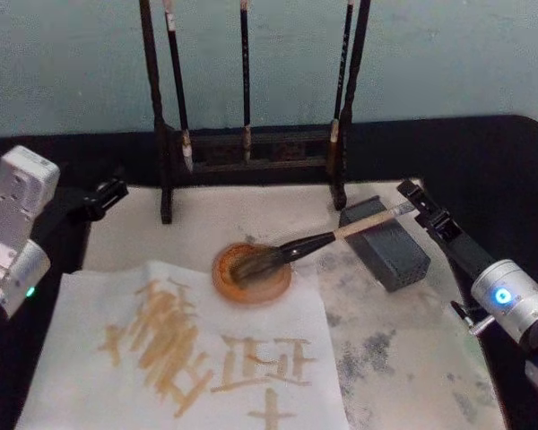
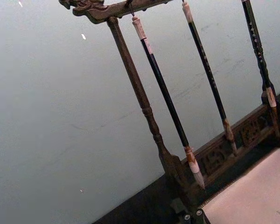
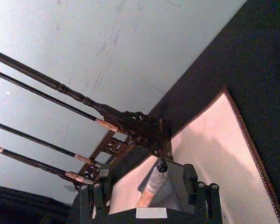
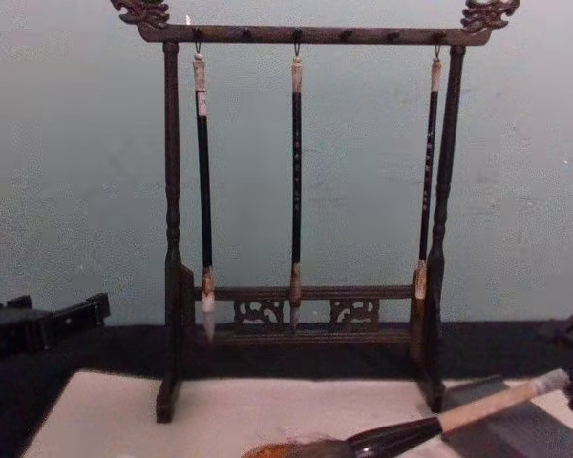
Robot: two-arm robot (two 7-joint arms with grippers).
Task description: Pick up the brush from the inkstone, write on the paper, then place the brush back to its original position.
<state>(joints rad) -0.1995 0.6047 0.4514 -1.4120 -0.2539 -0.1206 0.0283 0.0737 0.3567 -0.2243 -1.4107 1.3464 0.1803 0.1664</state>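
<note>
The brush (image 1: 314,240) lies at a slant, its bushy hair resting in the round orange-brown inkstone (image 1: 224,282) and its pale handle propped on a dark block (image 1: 390,255). My right gripper (image 1: 412,208) is open at the handle's far end. In the right wrist view the handle (image 3: 149,193) runs between the gripper's (image 3: 147,186) wide-apart fingers (image 3: 91,198). The paper (image 1: 90,358), white with golden-brown strokes on it, lies in front of the inkstone. My left gripper (image 1: 108,191) stays off to the left of the mat, away from the brush. The chest view shows the brush (image 4: 458,412) low down.
A dark wooden rack (image 1: 251,152) with three slim hanging brushes (image 4: 296,181) stands behind the inkstone. A stained off-white mat (image 1: 412,358) covers the black table under everything. The rack's right post (image 1: 341,193) stands close to the right gripper.
</note>
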